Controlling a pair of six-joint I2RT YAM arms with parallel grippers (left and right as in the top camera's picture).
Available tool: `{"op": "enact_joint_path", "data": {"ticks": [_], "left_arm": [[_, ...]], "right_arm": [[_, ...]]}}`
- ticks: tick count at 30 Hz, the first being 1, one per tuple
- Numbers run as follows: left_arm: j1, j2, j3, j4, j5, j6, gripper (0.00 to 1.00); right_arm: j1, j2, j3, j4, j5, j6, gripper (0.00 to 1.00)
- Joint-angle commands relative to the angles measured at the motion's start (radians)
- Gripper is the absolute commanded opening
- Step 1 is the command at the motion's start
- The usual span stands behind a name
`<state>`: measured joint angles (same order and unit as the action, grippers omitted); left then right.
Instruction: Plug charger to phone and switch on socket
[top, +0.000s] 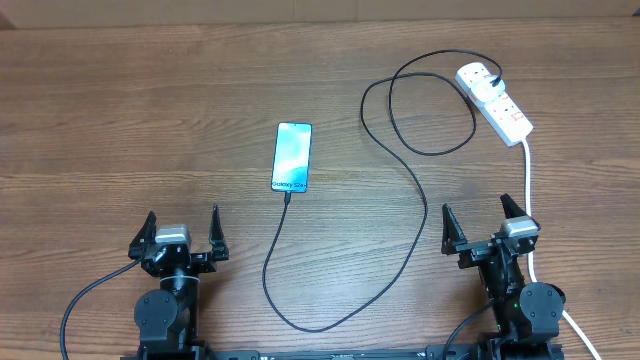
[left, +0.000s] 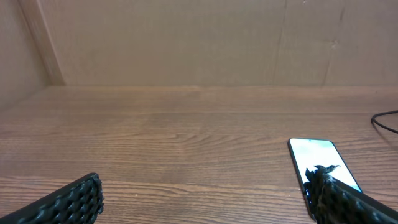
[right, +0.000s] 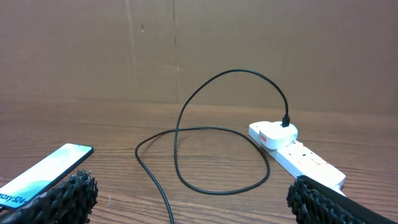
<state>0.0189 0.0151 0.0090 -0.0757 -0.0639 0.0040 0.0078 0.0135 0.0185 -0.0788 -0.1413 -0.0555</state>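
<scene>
This looks like a robot lab. Two robot arms (top: 165, 300) sit at a wooden table (top: 120, 120). A brown board (left: 186, 37) stands behind.

Tabletop (top: 120, 120): brown wood-grain surface, grain running left-right in the overhead view, fills almost the whole frame. Matte, with a faint pale sheen mid-surface in the left wrist view. Back panel (left: 186, 37): plain tan board, cardboard-like, standing upright along the far edge of the tabletop. Vertical seams (right: 127, 50) visible in it. Side panel (left: 18, 56) on the left meets it at a corner. Light is soft and even, with no hard shadows. No windows or floor in view.
</scene>
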Motion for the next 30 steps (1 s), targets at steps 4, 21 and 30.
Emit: {"op": "enact_joint_path", "data": {"ticks": [4,21,30], "left_arm": [[-0.008,-0.011,-0.005,0.001,0.010,0.023,1.00],[-0.008,-0.011,-0.004,0.002,0.010,0.023,1.00],[-0.008,-0.011,-0.004,0.001,0.010,0.023,1.00]], "right_arm": [[-0.003,-0.011,-0.010,0.005,0.006,0.002,1.00],[-0.002,-0.011,-0.010,0.002,0.014,0.051,1.00],[-0.002,-0.011,-0.010,0.004,0.013,0.051,1.00]]}}
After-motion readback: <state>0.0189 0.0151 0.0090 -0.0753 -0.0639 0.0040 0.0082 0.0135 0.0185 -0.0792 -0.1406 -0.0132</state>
